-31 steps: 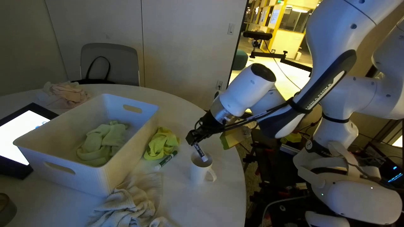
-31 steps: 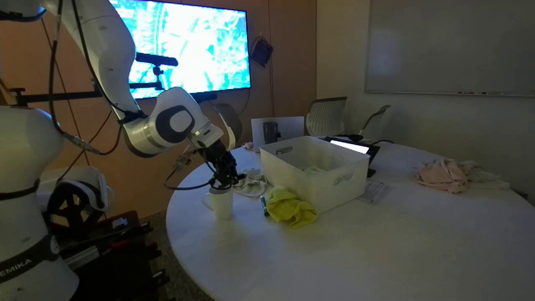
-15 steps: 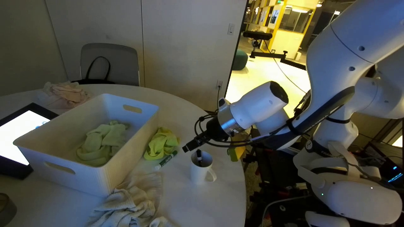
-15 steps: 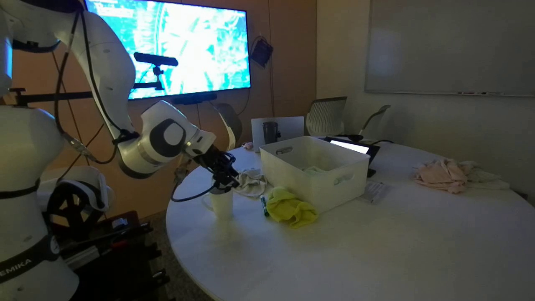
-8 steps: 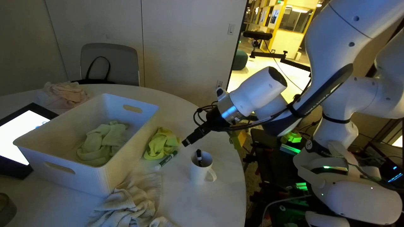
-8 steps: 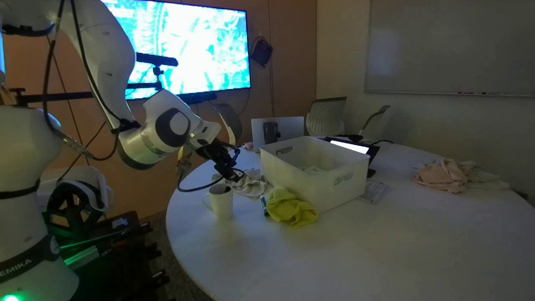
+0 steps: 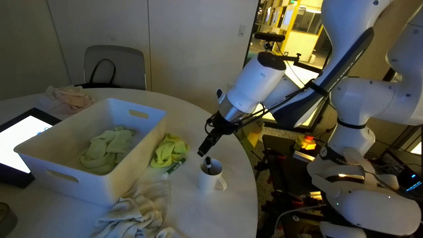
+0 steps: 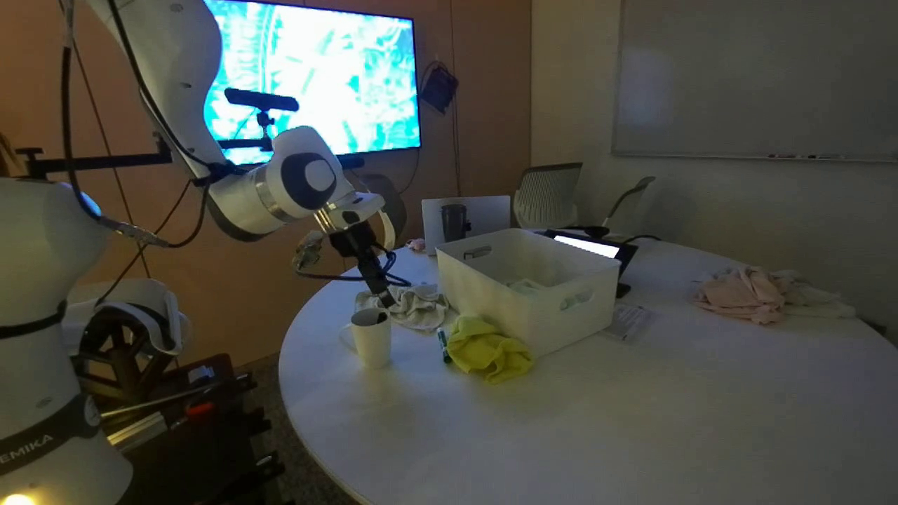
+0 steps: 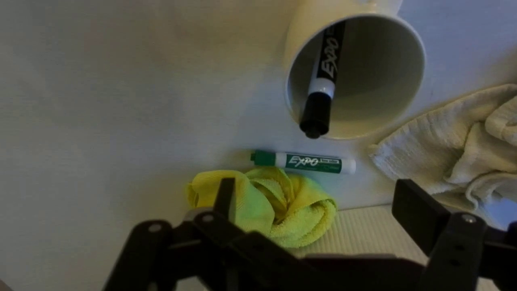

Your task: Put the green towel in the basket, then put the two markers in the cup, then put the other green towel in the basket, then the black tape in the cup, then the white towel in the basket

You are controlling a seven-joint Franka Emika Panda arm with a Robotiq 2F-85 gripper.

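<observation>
My gripper (image 9: 317, 195) stands open, nothing between its fingers, just above the cup (image 7: 205, 183) on the basket's side. A black marker (image 9: 329, 56) leans inside the cup, cap up. On the table lies the green marker (image 9: 311, 163), alongside a crumpled yellow-green towel (image 9: 278, 206) that touches or nearly touches the basket (image 8: 540, 308). Inside the basket rests another green towel (image 7: 107, 150), paler. The white towel (image 7: 142, 210) is bunched on the table by the basket's near corner in an exterior view. I cannot make out the black tape with certainty.
A dark round-topped object (image 7: 7, 218) is cut off at the table's edge of view. A lit tablet (image 7: 24, 142) stands beside the basket. Pink cloth (image 8: 744, 294) lies farther along the table, and a laptop (image 8: 484, 217) stands behind the basket.
The black marker, earlier held over the cup, was let go into it as the jaws opened. My gripper then drew up and away, and now points more steeply down near the cup.
</observation>
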